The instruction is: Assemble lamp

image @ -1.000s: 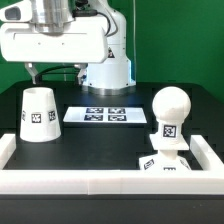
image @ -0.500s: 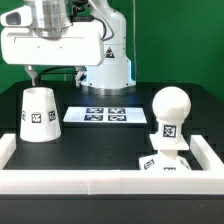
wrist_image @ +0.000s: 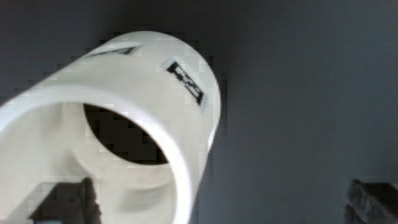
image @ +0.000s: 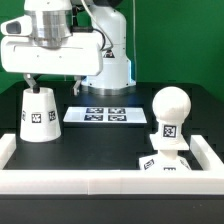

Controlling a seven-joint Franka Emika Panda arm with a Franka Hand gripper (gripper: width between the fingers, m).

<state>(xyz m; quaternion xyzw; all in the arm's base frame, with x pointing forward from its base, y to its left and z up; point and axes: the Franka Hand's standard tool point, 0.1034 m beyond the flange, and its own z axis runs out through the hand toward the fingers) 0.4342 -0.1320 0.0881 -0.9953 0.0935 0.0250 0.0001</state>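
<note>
Shade (image: 38, 114) upright on table, directly beneath hand (image: 33, 83); fingers spread, one at its open top, the other outside to the right.

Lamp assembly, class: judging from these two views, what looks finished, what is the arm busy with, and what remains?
Done: the bulb stands upright on the base, though whether it is fully seated cannot be told. In hand: the gripper hangs just above the shade, which the wrist view shows open-ended from above; the fingers appear spread, nothing gripped. Left: grasp the shade and set it over the bulb.
</note>
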